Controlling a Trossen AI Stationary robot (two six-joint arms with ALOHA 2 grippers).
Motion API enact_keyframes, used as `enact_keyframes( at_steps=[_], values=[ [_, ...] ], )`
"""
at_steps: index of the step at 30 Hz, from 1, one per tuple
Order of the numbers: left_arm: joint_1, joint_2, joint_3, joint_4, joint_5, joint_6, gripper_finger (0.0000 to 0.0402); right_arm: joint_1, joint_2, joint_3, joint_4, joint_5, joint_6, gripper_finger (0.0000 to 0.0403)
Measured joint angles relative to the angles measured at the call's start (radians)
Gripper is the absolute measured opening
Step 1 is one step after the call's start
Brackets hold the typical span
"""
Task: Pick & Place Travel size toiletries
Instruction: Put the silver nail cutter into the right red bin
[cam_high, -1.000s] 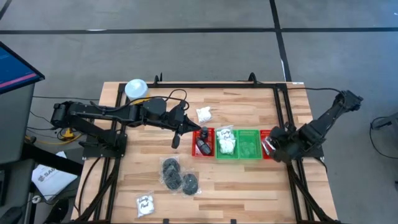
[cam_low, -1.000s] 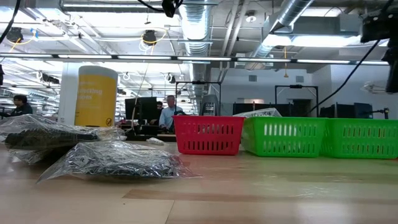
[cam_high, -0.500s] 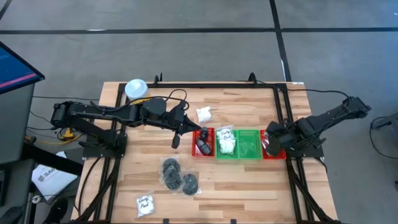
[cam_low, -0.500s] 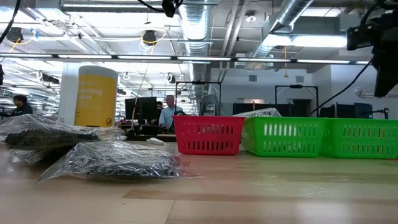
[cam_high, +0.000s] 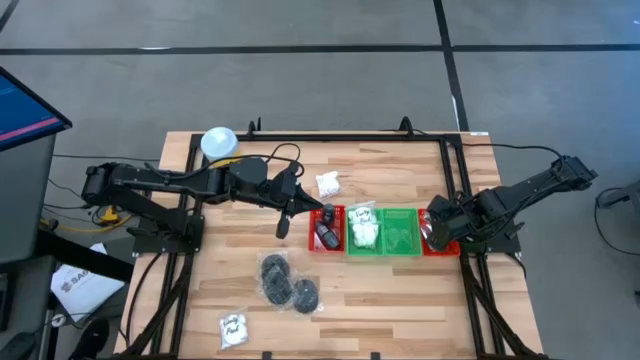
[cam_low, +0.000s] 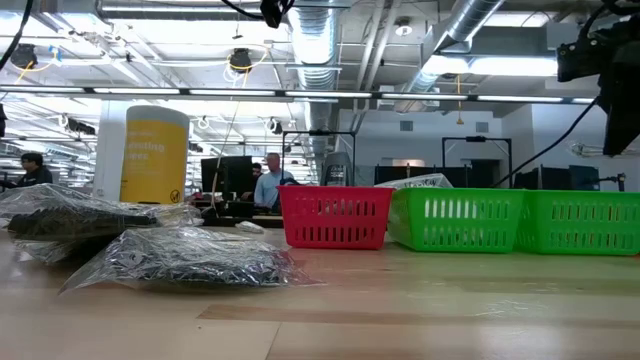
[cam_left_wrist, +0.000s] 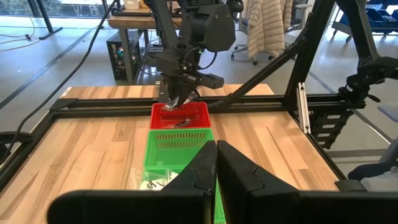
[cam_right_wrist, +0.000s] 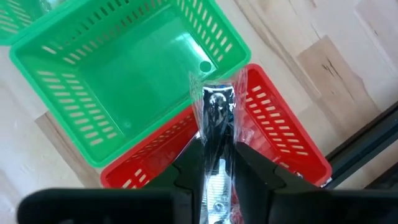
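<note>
My right gripper (cam_high: 432, 228) hovers over the right red tray (cam_high: 428, 250), shut on a small silver toiletry in a clear wrapper (cam_right_wrist: 217, 102). My left gripper (cam_high: 322, 222) is shut and empty above the left red tray (cam_high: 312, 240); in its wrist view the fingers (cam_left_wrist: 216, 155) meet. Two clear bags of black round pieces (cam_high: 275, 272) (cam_high: 304, 296) lie flat on the table. One white sachet (cam_high: 233, 327) rests near the near edge, another (cam_high: 327, 183) lies beyond the trays. More sachets (cam_high: 363, 230) sit in a green tray. My right gripper pinches the silver toiletry between its two fingers (cam_right_wrist: 193, 163), gripping the wrapped piece's lower part (cam_right_wrist: 217, 140). The fingers lie along it, and its free end with the clear wrapper sticks out past the fingertips. It is lifted clear above the red tray (cam_right_wrist: 280, 134).
Four trays stand in a row: red, green (cam_high: 352, 212), green (cam_high: 402, 250), red. A yellow cylinder with a white lid (cam_high: 219, 143) stands at the far left. Black frame rails (cam_high: 350, 137) border the table. Bare wood (cam_high: 400, 310) lies near the front edge. People show in the room behind.
My right arm has stretched out flatter and its gripper has shifted a little toward the table's far-left, over the right red tray, still shut on the silver toiletry. It has then held still. The left arm has not moved.
</note>
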Motion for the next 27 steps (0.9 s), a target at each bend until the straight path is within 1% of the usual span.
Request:
enact_keyframes(
  at_steps=[10, 17, 22, 27],
  values=[
    [0.000, 0.000, 0.000, 0.000, 0.000, 0.000, 0.0004, 0.000, 0.000, 0.000, 0.001, 0.000, 0.024, 0.0074],
    [0.000, 0.000, 0.000, 0.000, 0.000, 0.000, 0.0004, 0.000, 0.000, 0.000, 0.012, 0.000, 0.024, 0.0096],
    [0.000, 0.000, 0.000, 0.000, 0.000, 0.000, 0.0004, 0.000, 0.000, 0.000, 0.017, -0.001, 0.019, 0.0112],
    [0.000, 0.000, 0.000, 0.000, 0.000, 0.000, 0.0004, 0.000, 0.000, 0.000, 0.023, -0.002, -0.025, 0.0111]
  ],
)
